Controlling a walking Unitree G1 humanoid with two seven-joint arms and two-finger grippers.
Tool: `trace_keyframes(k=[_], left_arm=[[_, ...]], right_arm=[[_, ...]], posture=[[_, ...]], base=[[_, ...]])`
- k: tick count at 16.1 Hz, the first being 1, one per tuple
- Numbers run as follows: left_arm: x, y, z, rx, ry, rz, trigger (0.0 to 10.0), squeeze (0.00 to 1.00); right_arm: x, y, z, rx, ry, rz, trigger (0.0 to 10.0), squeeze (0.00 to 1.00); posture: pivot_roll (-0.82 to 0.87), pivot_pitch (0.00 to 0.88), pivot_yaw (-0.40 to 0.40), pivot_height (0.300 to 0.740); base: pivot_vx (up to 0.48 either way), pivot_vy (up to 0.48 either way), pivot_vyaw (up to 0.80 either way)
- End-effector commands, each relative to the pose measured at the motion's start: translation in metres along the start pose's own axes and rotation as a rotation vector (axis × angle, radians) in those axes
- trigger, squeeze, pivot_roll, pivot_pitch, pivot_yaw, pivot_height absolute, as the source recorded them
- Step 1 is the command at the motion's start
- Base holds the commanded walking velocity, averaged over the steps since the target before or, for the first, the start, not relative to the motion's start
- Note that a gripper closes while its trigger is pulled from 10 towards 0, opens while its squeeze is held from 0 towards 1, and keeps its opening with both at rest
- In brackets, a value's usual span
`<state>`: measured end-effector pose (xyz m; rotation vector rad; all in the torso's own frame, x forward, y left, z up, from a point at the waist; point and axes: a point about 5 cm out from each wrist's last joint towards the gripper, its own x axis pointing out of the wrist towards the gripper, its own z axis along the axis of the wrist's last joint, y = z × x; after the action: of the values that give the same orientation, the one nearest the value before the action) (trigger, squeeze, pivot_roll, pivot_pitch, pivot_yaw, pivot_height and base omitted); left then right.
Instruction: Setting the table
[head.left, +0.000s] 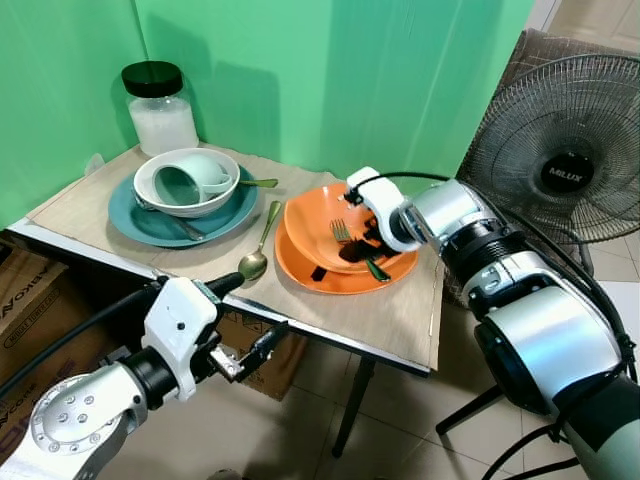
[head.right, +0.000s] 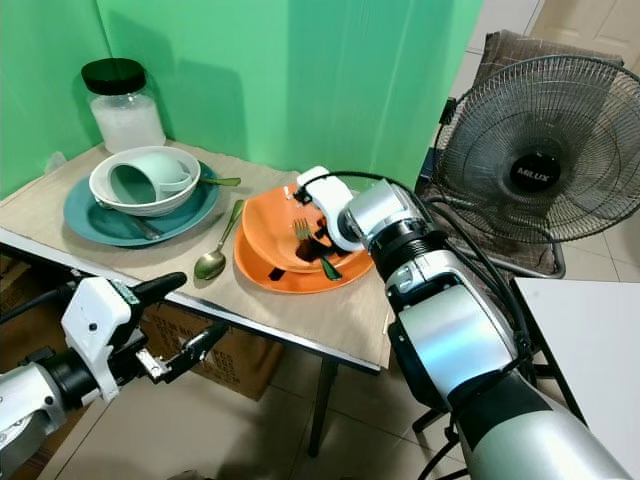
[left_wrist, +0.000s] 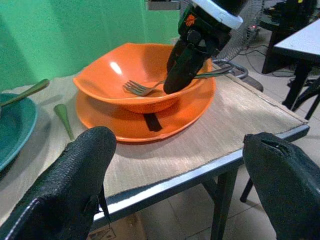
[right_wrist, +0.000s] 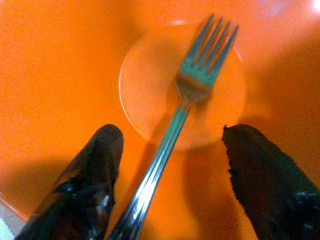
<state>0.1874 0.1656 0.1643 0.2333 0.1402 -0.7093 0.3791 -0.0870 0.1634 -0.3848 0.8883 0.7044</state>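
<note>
The right gripper (right_wrist: 170, 175) is down inside the orange bowl (head.left: 320, 225), with its two black fingers (right_wrist: 92, 175) spread wide apart and holding nothing. The fork (right_wrist: 192, 95) lies between the fingers, its prongs pointing away from them on the flat bottom of the bowl. I think a few things could go wrong here. The biggest one is the bowl: it only sits loose on the orange plate (head.left: 345, 275) under it, so a hard push down could tip it or slide it toward the table edge. Next, the fork is thin and shiny, so if the fingers close a bit off to one side it could slip out or flip up. The left gripper (head.left: 235, 335) hangs higher than the table top, just in front of its metal edge, with its fingers open and nothing in them; it could bump that edge if it comes down. The table (head.left: 400, 320) is small, with a tan woven mat on it, and stands against a green cloth wall. Well off to the left of the right gripper sit a teal plate (head.left: 150, 225), a white bowl (head.left: 195, 205) with a pale green cup (head.left: 195, 180) tipped in it, a gold spoon (head.left: 257, 255) and a glass jar (head.left: 160, 105). A big fan (head.left: 565, 150) stands close behind the right arm.
</note>
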Motion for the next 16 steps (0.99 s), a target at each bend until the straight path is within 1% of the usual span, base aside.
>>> trace_keyframes(k=[1, 2, 3, 4, 5, 8, 16], left_arm=[[0.0017, -0.0007, -0.0002, -0.001, 0.0, -0.021, 10.0, 0.0], [0.0018, -0.0005, -0.0002, 0.0, -0.001, -0.022, 10.0, 0.0], [0.0017, -0.0005, -0.0002, 0.0, -0.001, -0.023, 10.0, 0.0], [0.0016, -0.0006, -0.0001, 0.0, -0.001, -0.028, 10.0, 0.0], [0.0015, -0.0009, 0.0, -0.002, -0.001, -0.032, 10.0, 0.0], [0.0007, -0.0028, -0.0003, -0.008, 0.003, -0.045, 10.0, 0.0], [0.0007, -0.0002, -0.0004, -0.002, 0.007, -0.05, 10.0, 0.0]], right_arm=[[-0.0015, -0.0047, -0.0048, 0.009, 0.021, -0.008, 3.1, 0.0], [-0.0007, -0.0045, -0.0058, 0.013, 0.024, -0.006, 2.0, 0.0], [-0.0003, -0.0042, -0.0061, 0.014, 0.025, -0.005, 1.4, 0.0], [0.0009, -0.0032, -0.0067, 0.018, 0.028, 0.001, 0.4, 0.0], [0.0017, -0.0025, -0.007, 0.02, 0.03, 0.004, 0.0, 0.0], [0.0037, -0.0008, -0.007, 0.026, 0.028, 0.01, 0.0, 0.0], [0.005, 0.0011, -0.005, 0.032, 0.005, 0.023, 0.0, 0.0]], posture=[[-0.04, 0.028, -0.059, 0.74], [-0.04, 0.028, -0.059, 0.74], [-0.04, 0.029, -0.059, 0.74], [-0.04, 0.029, -0.06, 0.74], [-0.04, 0.031, -0.059, 0.74], [-0.04, 0.032, -0.061, 0.74], [-0.04, 0.029, -0.052, 0.74]], base=[[0.0, 0.0, 0.0], [0.0, 0.0, 0.0], [0.0, 0.0, 0.0], [0.0, 0.0, 0.0], [0.0, 0.0, 0.0], [0.0, 0.0, 0.0], [0.0, 0.0, 0.0]])
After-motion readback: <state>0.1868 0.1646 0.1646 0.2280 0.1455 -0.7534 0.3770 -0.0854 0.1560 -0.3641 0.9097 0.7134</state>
